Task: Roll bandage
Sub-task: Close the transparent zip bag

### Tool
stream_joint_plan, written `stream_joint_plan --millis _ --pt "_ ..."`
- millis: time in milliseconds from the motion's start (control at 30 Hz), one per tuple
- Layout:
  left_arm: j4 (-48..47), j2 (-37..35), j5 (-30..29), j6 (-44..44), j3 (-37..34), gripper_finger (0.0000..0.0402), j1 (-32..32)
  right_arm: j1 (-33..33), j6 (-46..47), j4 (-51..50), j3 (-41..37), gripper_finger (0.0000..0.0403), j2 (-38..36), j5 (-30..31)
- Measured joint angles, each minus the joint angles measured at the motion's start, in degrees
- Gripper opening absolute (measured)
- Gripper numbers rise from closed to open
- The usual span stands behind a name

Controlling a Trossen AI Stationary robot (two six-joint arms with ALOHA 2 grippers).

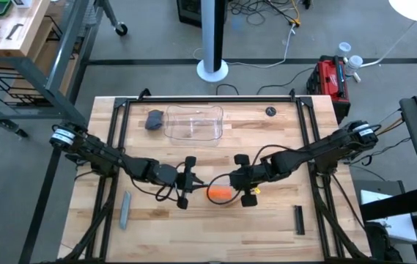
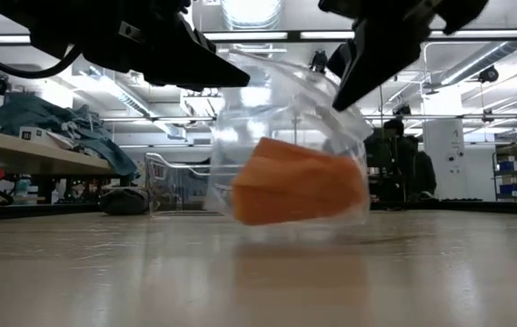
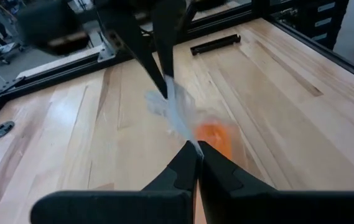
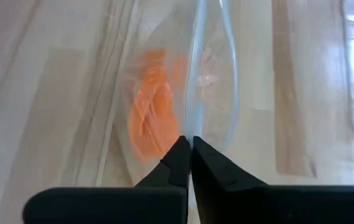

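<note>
The orange bandage (image 1: pixel 219 193) sits inside a clear plastic wrapper (image 2: pixel 331 118) at the middle of the table. In the low view the bandage (image 2: pixel 299 191) fills the wrapper's lower part, a little above the tabletop. My left gripper (image 1: pixel 193 183) is shut on the wrapper from the bandage's left. My right gripper (image 1: pixel 235 183) is shut on it from the right. The wrapper's upper part stretches between the two grippers. My left gripper pinches a thin edge of the clear wrapper (image 3: pixel 192 138) between its two fingertips, coming nearly level from the table's left. My right gripper pinches the wrapper's upper edge (image 4: pixel 192 127) between its two fingertips, slanting down from the table's right. The wrapper hangs below with the bandage (image 4: pixel 152 118) in its lower part.
A clear plastic container (image 1: pixel 193 123) and a dark grey lump (image 1: pixel 155 119) lie toward the far edge, with a small black disc (image 1: pixel 270 111) to their right. A grey stick (image 1: pixel 125 210) lies near left, a black bar (image 1: pixel 299 220) near right.
</note>
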Motion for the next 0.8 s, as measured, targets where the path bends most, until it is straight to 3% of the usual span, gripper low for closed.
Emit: stream_joint_plan --millis 300,800 --pt "0.0 0.0 0.0 0.2 0.0 0.0000 0.1 0.0 1.1 -5.8 6.9 0.0005 0.0 -0.6" --pt "1.5 0.0 -2.2 -0.3 -3.1 0.0000 0.1 0.3 8.4 -14.4 5.6 0.0088 -2.2 1.6"
